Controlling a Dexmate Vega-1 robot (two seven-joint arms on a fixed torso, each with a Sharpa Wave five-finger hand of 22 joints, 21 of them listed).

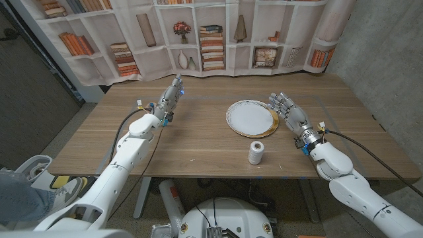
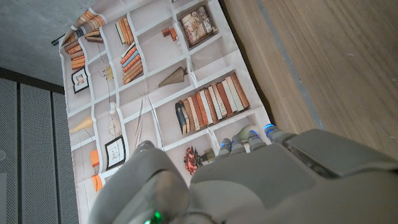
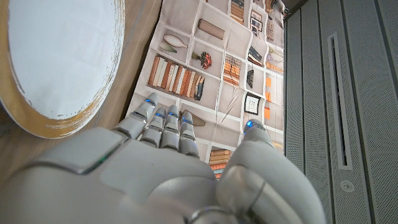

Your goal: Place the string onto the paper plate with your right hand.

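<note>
Waiting at the start line, by the look of it: the spool of white string stands upright on the wooden table, at about six o'clock from the paper plate and just clear of its gold rim. Nothing lies on the plate yet. The right hand sits at the plate's three o'clock, just beside the rim, fingers extended and apart, holding nothing. The left hand is well away at nine o'clock, fingers straight, empty too. So the job looks untouched: the right hand has yet to reach to the spool, grip it, lift it and set it onto the plate.
</note>
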